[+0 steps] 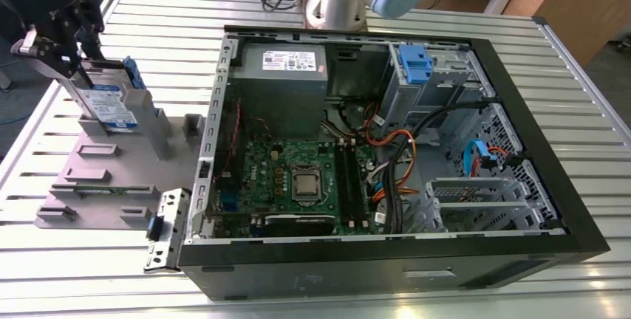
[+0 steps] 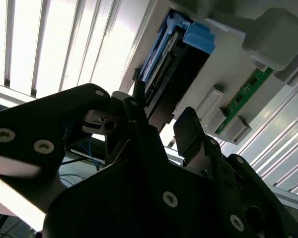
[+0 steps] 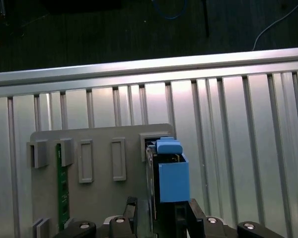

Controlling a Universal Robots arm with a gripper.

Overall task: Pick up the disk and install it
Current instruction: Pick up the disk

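Fingers (image 2: 191, 134) of the gripper (image 1: 91, 75) were open around the disk (image 1: 111, 106), upright at the grey fixture (image 1: 99, 179), beside the open computer case (image 1: 394, 275).

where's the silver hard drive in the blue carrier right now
In the exterior view the silver hard drive stands upright in the grey fixture block at that view's left, outside the open black computer case, the gripper at its top.

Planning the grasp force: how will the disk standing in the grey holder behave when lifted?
Probably stiff: the disk looks a flat metal slab, likely heavy for its size. Its blue carrier seems smooth plastic, perhaps slippery.
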